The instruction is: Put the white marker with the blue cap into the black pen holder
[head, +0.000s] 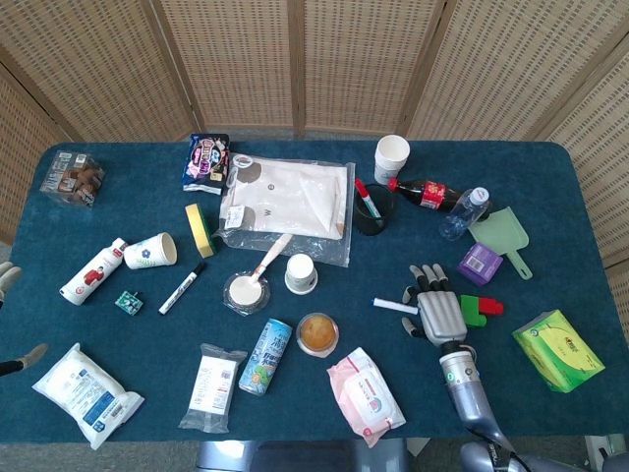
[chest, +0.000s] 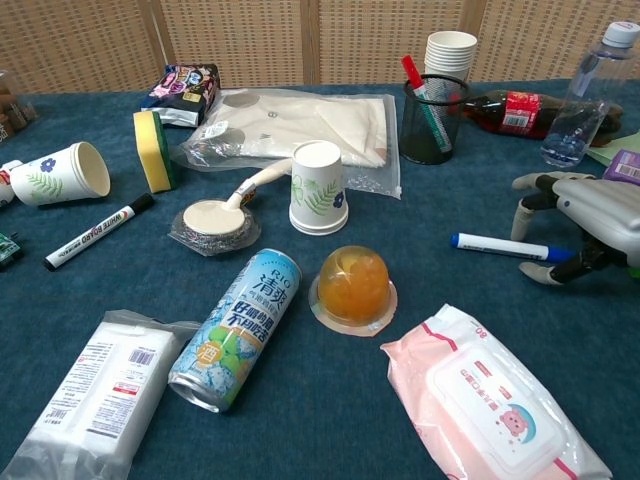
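The white marker with the blue cap lies flat on the blue cloth, cap end to the right; the head view shows the marker too. My right hand arches over the cap end with fingers spread. Its fingertips stand on the cloth beyond the marker and its thumb on the near side, and it grips nothing. The black mesh pen holder stands upright farther back, holding a red-capped marker. Only fingertips of my left hand show at the table's left edge, apart and empty.
A pink wipes pack and an orange jelly cup lie near the marker. By the holder are a paper cup stack, a cola bottle and a water bottle. A green and red block sits right of my hand.
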`<state>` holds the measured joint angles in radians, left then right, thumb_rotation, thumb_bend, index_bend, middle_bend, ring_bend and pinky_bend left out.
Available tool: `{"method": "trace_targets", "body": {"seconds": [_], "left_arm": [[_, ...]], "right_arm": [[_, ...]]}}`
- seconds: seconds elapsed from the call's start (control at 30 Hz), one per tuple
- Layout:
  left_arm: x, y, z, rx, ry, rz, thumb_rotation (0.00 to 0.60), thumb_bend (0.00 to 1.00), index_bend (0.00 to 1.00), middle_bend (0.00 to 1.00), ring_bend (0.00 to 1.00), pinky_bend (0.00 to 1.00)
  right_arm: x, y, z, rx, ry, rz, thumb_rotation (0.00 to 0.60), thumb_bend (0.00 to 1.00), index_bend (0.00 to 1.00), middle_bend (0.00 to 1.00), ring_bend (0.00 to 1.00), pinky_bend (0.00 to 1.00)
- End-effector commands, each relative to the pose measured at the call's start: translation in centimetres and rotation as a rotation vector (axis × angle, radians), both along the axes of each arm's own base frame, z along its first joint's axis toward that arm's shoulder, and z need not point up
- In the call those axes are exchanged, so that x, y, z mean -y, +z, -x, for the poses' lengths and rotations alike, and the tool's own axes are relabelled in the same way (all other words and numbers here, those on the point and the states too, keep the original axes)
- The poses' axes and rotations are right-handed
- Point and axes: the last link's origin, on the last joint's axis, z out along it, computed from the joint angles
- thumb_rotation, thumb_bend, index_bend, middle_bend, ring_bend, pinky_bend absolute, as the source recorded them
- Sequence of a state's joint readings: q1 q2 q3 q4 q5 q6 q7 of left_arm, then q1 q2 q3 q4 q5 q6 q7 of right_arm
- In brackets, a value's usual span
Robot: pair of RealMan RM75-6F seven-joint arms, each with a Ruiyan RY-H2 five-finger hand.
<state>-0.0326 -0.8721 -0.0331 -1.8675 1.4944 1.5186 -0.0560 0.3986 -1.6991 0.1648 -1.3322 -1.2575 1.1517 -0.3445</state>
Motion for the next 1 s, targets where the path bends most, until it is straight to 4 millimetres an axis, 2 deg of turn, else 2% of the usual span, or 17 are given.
{"method": "trace_targets", "body": {"seconds": [0.03,0.2,0.33,0.63,1.0], "left_arm": [[0.0,0.0,0.0,0.001,0.000,0.001,0.600,0.09,0.00,0.00,0.00,0.00],[-0.1,0.0,0.0,0.003,0.000,0.005,0.600,0.09,0.00,0.00,0.00,0.00],[-0.1,0.0,0.0,0.003,0.001,0.004,0.600,0.09,0.00,0.00,0.00,0.00],[-0.1,-0.1,0.0,0.001,0.000,0.009,0.600,0.09,0.00,0.00,0.00,0.00],[-0.1,-0.2,-0.1,0.000,0.001,0.014,0.600,0.09,0.00,0.00,0.00,0.00]], "right_arm": [[0.1,-0.2,0.1,0.000,-0.007,-0.003,0.600,0.37,0.45,0.00,0.00,0.00],[0.4,-0.4,0.2,0.000,-0.015,0.004,0.600,0.38,0.50,0.00,0.00,0.00],[0.5,-0.5,0.3,0.001,-0.013,0.013,0.600,0.43,0.55,0.00,0.00,0.00],[0.5,-0.4,0.3,0.016,0.002,0.030,0.600,0.47,0.58,0.03,0.00,0.00],[1.8,3.3,-3.3,0.058,0.117,0.122,0.600,0.47,0.59,0.04,0.00,0.00]]}}
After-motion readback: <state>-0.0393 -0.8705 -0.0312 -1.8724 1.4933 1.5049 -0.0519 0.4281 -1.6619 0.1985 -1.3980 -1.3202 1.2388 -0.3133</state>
